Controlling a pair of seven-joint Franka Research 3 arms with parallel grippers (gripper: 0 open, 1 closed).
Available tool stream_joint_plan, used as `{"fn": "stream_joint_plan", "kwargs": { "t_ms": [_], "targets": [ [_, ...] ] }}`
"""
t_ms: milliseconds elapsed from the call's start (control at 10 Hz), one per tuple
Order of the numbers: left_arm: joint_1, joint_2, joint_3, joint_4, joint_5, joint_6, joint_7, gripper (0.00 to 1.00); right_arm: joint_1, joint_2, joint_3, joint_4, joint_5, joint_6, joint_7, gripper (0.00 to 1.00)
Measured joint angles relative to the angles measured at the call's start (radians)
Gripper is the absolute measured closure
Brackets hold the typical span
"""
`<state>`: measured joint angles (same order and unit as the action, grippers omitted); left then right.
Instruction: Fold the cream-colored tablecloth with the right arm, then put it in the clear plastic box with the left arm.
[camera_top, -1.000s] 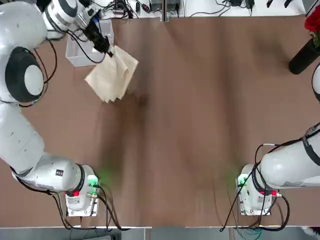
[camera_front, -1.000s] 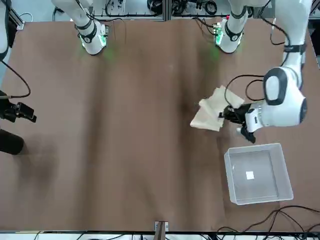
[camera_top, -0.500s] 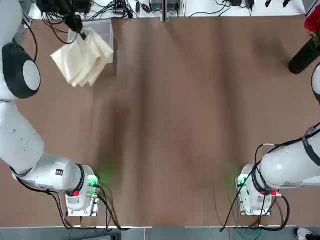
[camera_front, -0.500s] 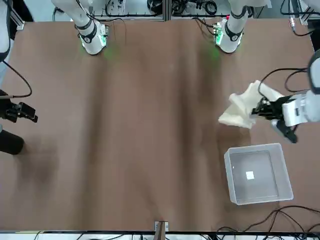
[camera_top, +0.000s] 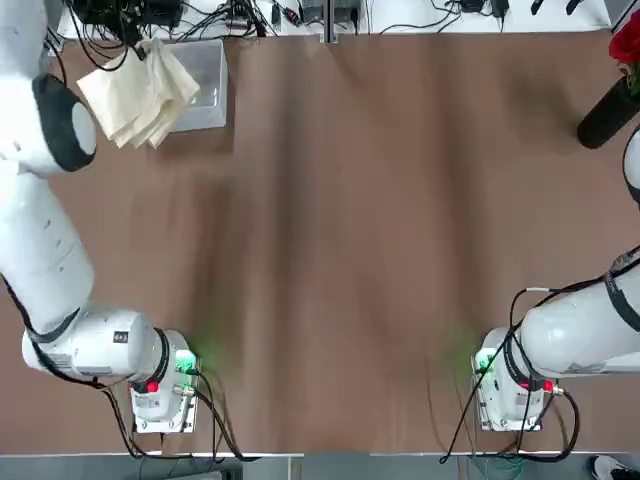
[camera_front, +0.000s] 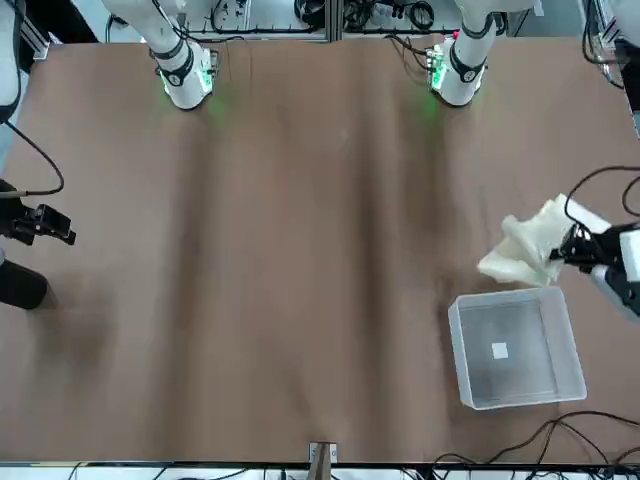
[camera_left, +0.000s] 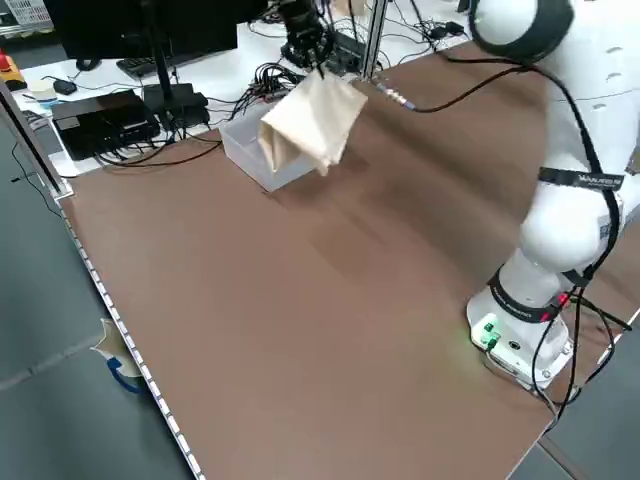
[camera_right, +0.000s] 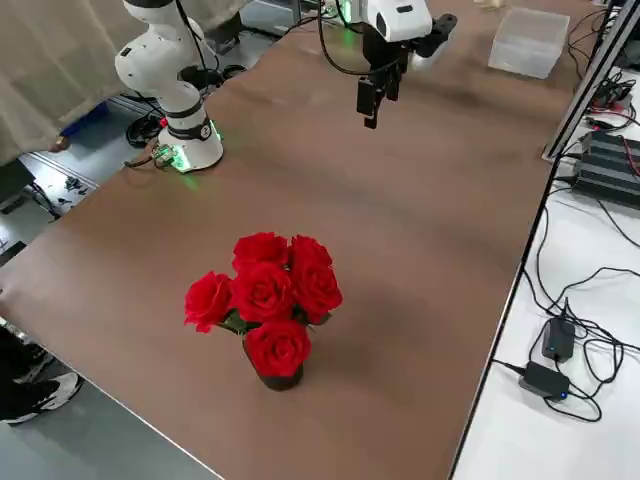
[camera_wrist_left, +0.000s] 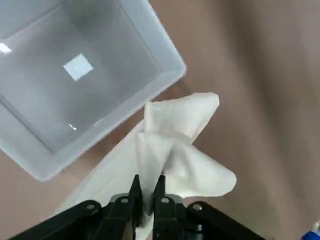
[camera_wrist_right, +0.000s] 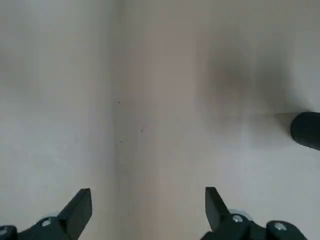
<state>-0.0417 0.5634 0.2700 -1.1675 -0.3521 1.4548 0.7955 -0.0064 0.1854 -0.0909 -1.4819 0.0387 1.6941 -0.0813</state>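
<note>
Here the left gripper (camera_wrist_left: 147, 192) pinches the folded cream-colored tablecloth (camera_top: 138, 90), which hangs beside and partly over the clear plastic box (camera_top: 205, 85). It should be centred over the box, then lowered before release. The right gripper (camera_wrist_right: 147, 210) idles, gaping.

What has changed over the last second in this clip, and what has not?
The left gripper, shut on the folded cream-colored tablecloth, has carried it through the air toward the table's left edge, up beside the small clear plastic box; the cloth hangs clear of the brown table. The box and the open right gripper have not moved.
</note>
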Motion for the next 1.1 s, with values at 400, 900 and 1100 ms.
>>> {"fn": "stream_joint_plan", "kwargs": {
  "t_ms": [400, 900, 1100],
  "targets": [
    [-0.019, 0.160, -0.002, 0.145, 0.001, 0.117, 0.033, 0.88, 0.000, 0.000, 0.000, 0.000, 0.000, 0.000, 0.000, 0.00],
    [-0.055, 0.252, -0.003, 0.154, 0.048, 0.306, 0.039, 0.88, 0.000, 0.000, 0.000, 0.000, 0.000, 0.000, 0.000, 0.00],
    [-0.070, 0.269, -0.005, 0.154, 0.055, 0.375, 0.045, 0.88, 0.000, 0.000, 0.000, 0.001, 0.000, 0.000, 0.000, 0.00]
  ]
}}
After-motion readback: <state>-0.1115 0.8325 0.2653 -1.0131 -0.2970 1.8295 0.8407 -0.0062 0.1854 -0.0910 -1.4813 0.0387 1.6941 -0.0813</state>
